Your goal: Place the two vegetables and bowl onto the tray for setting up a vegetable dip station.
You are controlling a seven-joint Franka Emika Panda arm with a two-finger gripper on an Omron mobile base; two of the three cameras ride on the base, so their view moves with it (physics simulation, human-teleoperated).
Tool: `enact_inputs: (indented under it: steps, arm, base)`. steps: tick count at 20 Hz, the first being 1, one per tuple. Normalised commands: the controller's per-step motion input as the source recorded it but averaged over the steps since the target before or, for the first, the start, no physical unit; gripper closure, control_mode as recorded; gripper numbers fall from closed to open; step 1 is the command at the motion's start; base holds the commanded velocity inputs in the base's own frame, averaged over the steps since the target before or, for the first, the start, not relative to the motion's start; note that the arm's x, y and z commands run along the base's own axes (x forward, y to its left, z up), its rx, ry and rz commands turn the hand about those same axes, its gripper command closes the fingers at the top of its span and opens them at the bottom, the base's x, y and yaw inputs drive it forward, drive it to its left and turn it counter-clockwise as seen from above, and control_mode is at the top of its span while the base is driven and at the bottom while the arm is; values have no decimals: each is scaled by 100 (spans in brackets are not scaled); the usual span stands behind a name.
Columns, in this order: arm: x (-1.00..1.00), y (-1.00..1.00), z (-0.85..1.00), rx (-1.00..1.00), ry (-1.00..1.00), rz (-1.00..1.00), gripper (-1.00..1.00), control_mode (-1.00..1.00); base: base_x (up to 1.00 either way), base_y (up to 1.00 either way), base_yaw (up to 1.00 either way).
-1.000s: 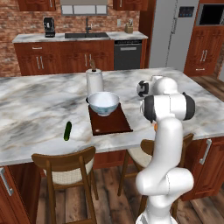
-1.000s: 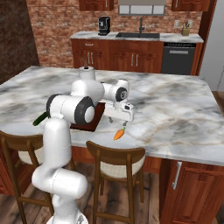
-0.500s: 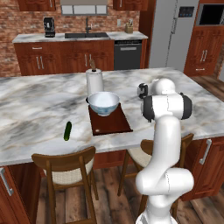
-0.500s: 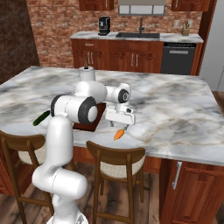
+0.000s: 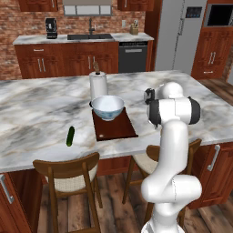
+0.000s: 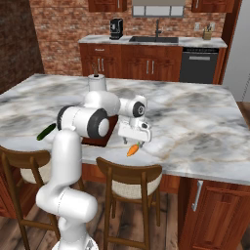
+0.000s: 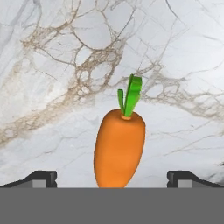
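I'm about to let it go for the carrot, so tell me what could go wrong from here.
1. The carrot lies near the front edge of the counter. A nudge from the open gripper above it could roll it off.
2. The carrot tapers, so the fingertips might slip along it when they close.
3. The bowl already takes up the far end of the tray, leaving only the near part for the carrot and the cucumber.

In the hand view the carrot [image 7: 119, 148] loses its tip behind the bottom band, and of each gripper finger [image 7: 40, 178] just the top shows. In the right base view the arm covers most of the tray [image 6: 97, 140] and hides the bowl, while the cucumber [image 6: 46, 131] is in full view just left of the arm. In the left base view the bowl [image 5: 107, 107] hides the foot of the paper towel roll [image 5: 98, 85].
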Motion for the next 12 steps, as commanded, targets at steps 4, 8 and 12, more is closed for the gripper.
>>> enact_inputs:
  steps: [4,8,12]
  arm:
    - [-19,0,-3,0,0,0,-100,-100]
    - [-1,0,-13,0,0,0,-100,-100]
    - [14,0,-16,0,-5,0,-100,-100]
  base:
    - [0,0,0]
    - [0,0,0]
    - [0,0,0]
